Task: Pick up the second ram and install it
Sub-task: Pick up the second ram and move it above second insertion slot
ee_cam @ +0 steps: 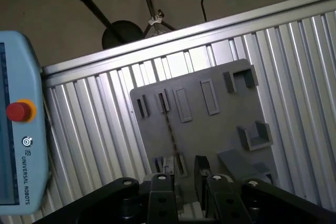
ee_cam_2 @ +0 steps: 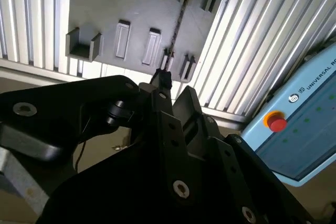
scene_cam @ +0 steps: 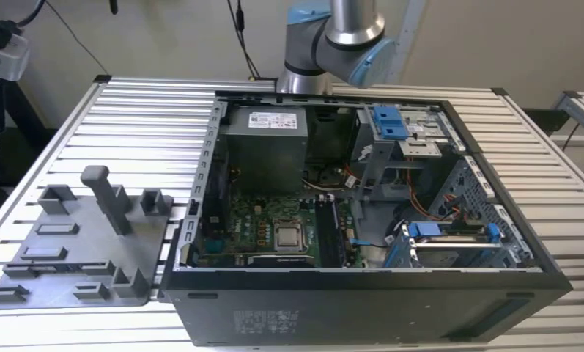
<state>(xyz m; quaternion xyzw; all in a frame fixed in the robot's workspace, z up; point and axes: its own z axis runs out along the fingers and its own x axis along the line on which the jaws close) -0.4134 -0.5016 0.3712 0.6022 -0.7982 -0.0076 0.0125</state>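
Note:
In both wrist views the second ram [ee_cam: 169, 124] [ee_cam_2: 177, 27] shows as a thin dark strip seen edge-on. It stands between small holders on the grey fixture plate [ee_cam: 220, 129] [ee_cam_2: 105, 3] [scene_cam: 77, 264]. My gripper [ee_cam: 184, 174] [ee_cam_2: 173, 87] hangs well above the plate, roughly over the near end of the strip. Its black fingers [ee_cam: 202, 169] stand slightly apart with nothing between them. In the exterior view the arm [scene_cam: 335, 37] rises behind the open computer case [scene_cam: 370, 198], whose motherboard [scene_cam: 262, 220] lies exposed.
The slatted aluminium table [scene_cam: 145, 125] carries the plate at the exterior view's left and the case in the middle. Blue drive brackets [scene_cam: 390, 121] and a silver CPU [scene_cam: 289, 236] sit inside the case. A teach pendant with a red button [ee_cam_2: 276, 121] [ee_cam: 20, 112] lies beyond the table edge.

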